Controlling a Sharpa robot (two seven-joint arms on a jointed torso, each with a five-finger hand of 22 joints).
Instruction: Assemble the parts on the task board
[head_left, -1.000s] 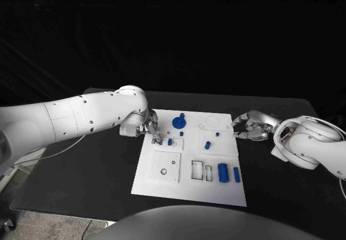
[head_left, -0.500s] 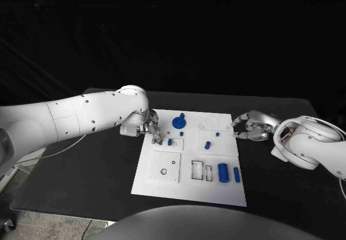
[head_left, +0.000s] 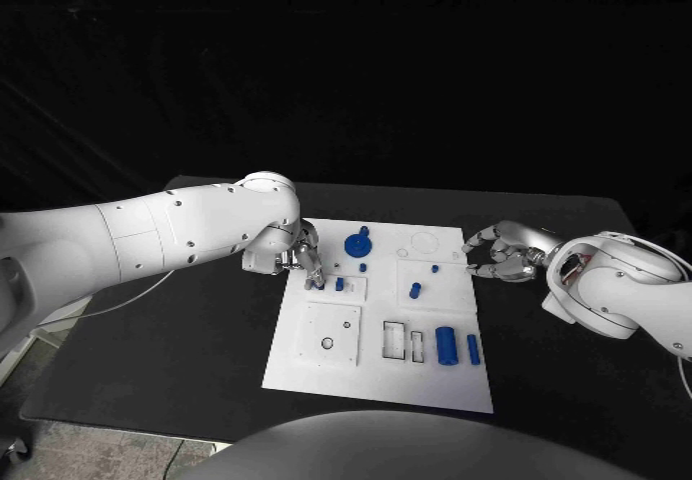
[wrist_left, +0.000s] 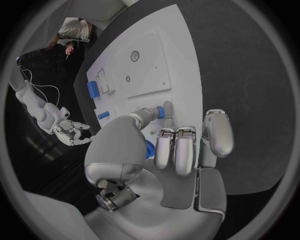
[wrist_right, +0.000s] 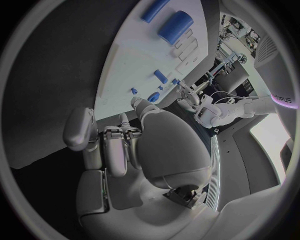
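A black, matte, flat-topped desk (head_left: 173, 350) takes up the lower half of the head view, its corners rounded and its far edge set against a black backdrop. A thin white cable (head_left: 123, 297) runs across the desk's near-left part and off its left edge. Beyond the desk's near-left corner lies a strip of grey speckled floor (head_left: 101, 440), and a pale, light-coloured object (head_left: 36, 322) stands at the picture's left edge beside the desk; what it is cannot be told. In the left wrist view the same dark desk surface (wrist_left: 237, 65) shows as a broad plain black band.
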